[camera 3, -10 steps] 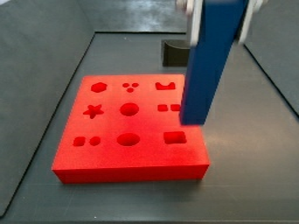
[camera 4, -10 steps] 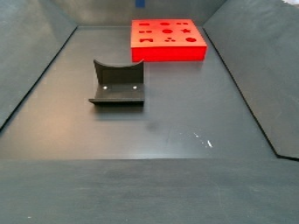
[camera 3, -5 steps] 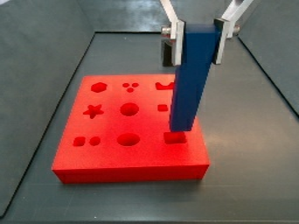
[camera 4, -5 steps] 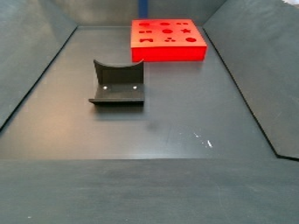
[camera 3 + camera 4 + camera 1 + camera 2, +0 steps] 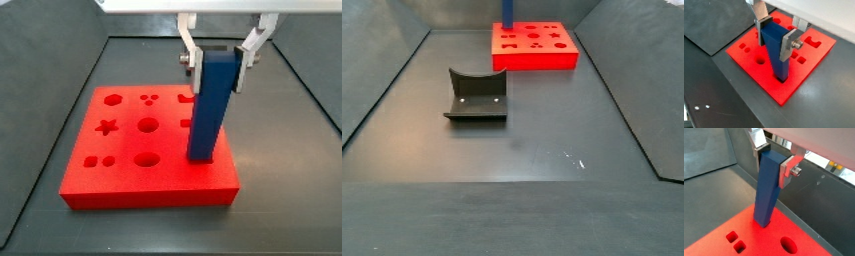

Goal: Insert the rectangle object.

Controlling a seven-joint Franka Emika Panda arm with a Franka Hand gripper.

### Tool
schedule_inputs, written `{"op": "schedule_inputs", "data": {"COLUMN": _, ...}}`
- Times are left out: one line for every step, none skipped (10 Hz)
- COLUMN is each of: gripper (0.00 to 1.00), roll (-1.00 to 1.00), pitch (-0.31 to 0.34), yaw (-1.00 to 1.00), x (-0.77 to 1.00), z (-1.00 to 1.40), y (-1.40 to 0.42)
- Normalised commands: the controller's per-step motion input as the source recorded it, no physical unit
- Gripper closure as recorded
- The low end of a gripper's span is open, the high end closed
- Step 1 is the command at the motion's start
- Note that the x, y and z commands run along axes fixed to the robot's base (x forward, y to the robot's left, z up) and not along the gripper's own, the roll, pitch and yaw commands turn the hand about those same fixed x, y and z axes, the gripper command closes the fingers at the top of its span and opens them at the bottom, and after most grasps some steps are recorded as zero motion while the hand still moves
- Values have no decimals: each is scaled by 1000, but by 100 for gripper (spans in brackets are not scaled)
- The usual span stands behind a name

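The claw [image 5: 221, 58] grips the top of the blue bar [image 5: 210, 108], near the upper middle of a side view. It holds the bar straight up so the bottom end can go down into a hole. The bar's bottom end is at the red board [image 5: 120, 180], near its lower right corner. The fixture [image 5: 476, 96] sits well apart on the counter [image 5: 543, 160].

Dark fixture [image 5: 476, 96] upright on grey floor [image 5: 516, 150], well apart from red board [image 5: 535, 48].
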Motion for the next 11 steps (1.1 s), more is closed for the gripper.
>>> {"op": "schedule_inputs", "data": {"gripper": 100, "roll": 56, "pitch": 0, "yaw": 111, "x": 109, "z": -149, "y": -100}}
{"op": "schedule_inputs", "data": {"gripper": 100, "roll": 100, "pitch": 0, "yaw": 217, "x": 157, "z": -186, "y": -89}}
{"op": "schedule_inputs", "data": {"gripper": 100, "roll": 107, "pitch": 0, "yaw": 240, "x": 166, "z": -169, "y": -160}}
{"op": "schedule_inputs", "data": {"gripper": 100, "roll": 87, "pitch": 0, "yaw": 220, "x": 151, "z": -183, "y": -129}}
{"op": "schedule_inputs", "data": {"gripper": 100, "roll": 104, "pitch": 0, "yaw": 214, "x": 166, "z": -203, "y": -151}}
{"op": "schedule_inputs", "data": {"gripper": 100, "roll": 49, "pitch": 0, "yaw": 117, "x": 169, "z": -329, "y": -9}}
{"op": "schedule_inputs", "data": {"gripper": 100, "roll": 0, "pitch": -26, "yaw": -14, "x": 89, "z": -671, "y": 66}}
{"op": "schedule_inputs", "data": {"gripper": 100, "roll": 0, "pitch": -50, "yaw": -146, "x": 31, "z": -803, "y": 163}}
{"op": "schedule_inputs", "data": {"gripper": 100, "roll": 36, "pitch": -60, "yaw": -266, "x": -51, "z": -834, "y": 263}}
{"op": "schedule_inputs", "data": {"gripper": 100, "roll": 40, "pitch": -73, "yaw": -360, "x": -231, "z": -794, "y": 229}}
{"op": "schedule_inputs", "data": {"gripper": 100, "roll": 39, "pitch": -54, "yaw": -451, "x": -486, "z": -769, "y": 220}}
